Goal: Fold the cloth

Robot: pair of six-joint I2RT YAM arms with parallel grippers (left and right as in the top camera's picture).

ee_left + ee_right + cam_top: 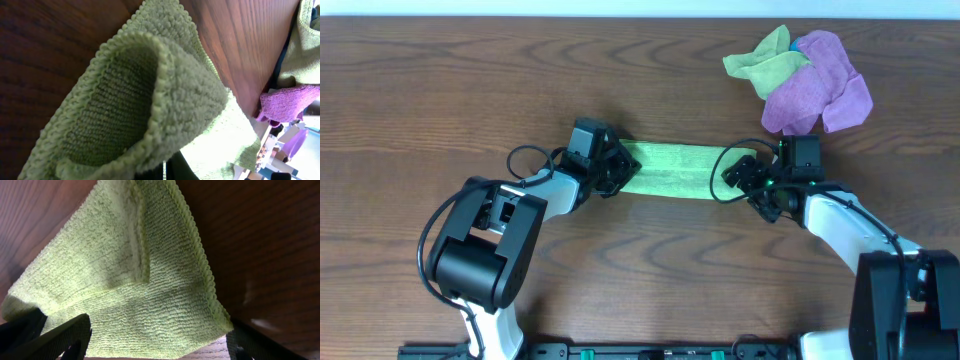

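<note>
Wood-grain table, dark brown, fills the overhead view and carries everything else. Next in size are the two arms. The left arm rises from the lower edge, bends at a bulky black-and-white joint and reaches up and to the right. The right arm comes in from the lower right corner and reaches up and to the left, so the two wrists face each other across the middle of the table. Any marking on the housings is too small to read.

Between the wrists lies the green cloth, a long narrow strip running left to right at mid-table, doubled over on itself. Near the far right corner, only a small gap away from it, a purple cloth sits bunched up, with a crumpled yellow-green rag touching its left side.

The left gripper sits over the strip's left end. In its wrist view that end curls up off the wood in a thick loop close to the lens and gathers toward a dark fingertip at the bottom edge. The jaws look closed on it, though the loop hides most of them.

The right gripper is at the strip's right end. In its wrist view the black fingers stand wide apart at the bottom corners, and the cloth's corner lies flat on the wood between them, with a ridge where one layer overlaps another.
</note>
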